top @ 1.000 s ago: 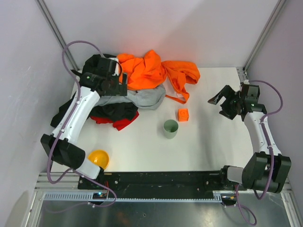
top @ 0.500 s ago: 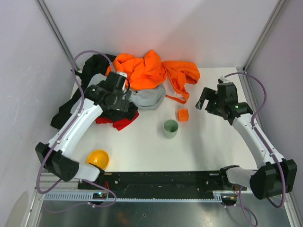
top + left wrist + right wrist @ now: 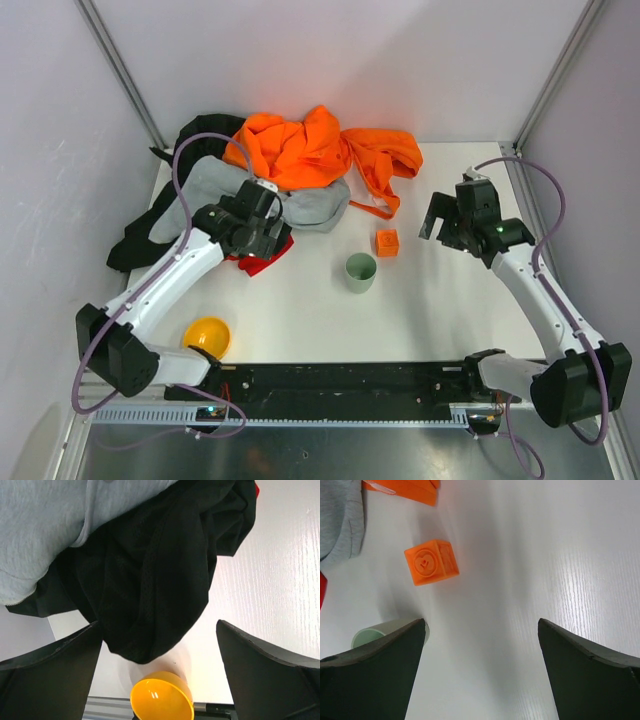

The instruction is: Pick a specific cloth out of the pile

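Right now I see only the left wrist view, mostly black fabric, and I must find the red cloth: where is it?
Observer: The small bright red fabric cloth pokes out at the pile's near edge, under the black garment, right beside your left hand.
Operator: Is the right hand in the way?
Observer: No; the right hand hangs open over the white table, right of the small orange cube.
Operator: Anything else close?
Observer: A pale green cup stands upright on the table, apart from the pile.
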Available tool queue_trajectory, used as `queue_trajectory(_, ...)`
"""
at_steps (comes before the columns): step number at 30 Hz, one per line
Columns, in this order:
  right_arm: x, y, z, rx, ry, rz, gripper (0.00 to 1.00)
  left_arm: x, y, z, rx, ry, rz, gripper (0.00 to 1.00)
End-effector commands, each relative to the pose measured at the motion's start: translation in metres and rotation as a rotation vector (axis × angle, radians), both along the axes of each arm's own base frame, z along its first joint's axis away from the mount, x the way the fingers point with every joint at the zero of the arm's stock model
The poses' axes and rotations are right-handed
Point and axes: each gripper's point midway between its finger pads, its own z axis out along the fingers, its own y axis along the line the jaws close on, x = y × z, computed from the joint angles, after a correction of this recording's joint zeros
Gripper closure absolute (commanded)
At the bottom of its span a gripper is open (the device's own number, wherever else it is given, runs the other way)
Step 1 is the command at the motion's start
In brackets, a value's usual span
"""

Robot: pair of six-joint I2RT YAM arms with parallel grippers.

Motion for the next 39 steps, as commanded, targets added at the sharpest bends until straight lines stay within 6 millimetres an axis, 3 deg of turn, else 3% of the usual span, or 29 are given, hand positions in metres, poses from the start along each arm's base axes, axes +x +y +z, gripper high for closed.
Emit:
queue_trajectory(1, -0.008, -0.007, 0.025, -0.002, -0.044, -0.040, 0.01, 0.023, -0.005, 0.004, 0.020, -0.084, 0.003, 0.00)
queue_trajectory(8, -0.031, -0.011, 0.027, 0.029, -0.026, -0.080, 0.01, 0.051, -0.015, -0.006, 0.041, -0.109, 0.010, 0.00)
queue_trajectory(14, -0.035, -0.014, 0.025, 0.016, -0.021, -0.082, 0.01, 0.068, -0.015, -0.013, 0.084, -0.124, 0.065, 0.00)
queue_trajectory(26, -0.019, 0.005, 0.018, 0.066, -0.015, -0.017, 0.01, 0.104, -0.007, 0.006, 0.217, -0.209, 0.139, 0.00)
queue_trajectory(29, -0.014, 0.012, 0.017, 0.088, -0.016, 0.012, 0.01, 0.114, -0.014, 0.010, 0.211, -0.218, 0.120, 0.00)
queue_trajectory(39, -0.017, 0.011, 0.012, 0.080, 0.009, 0.001, 0.01, 0.142, -0.036, -0.012, 0.201, -0.183, 0.067, 0.00)
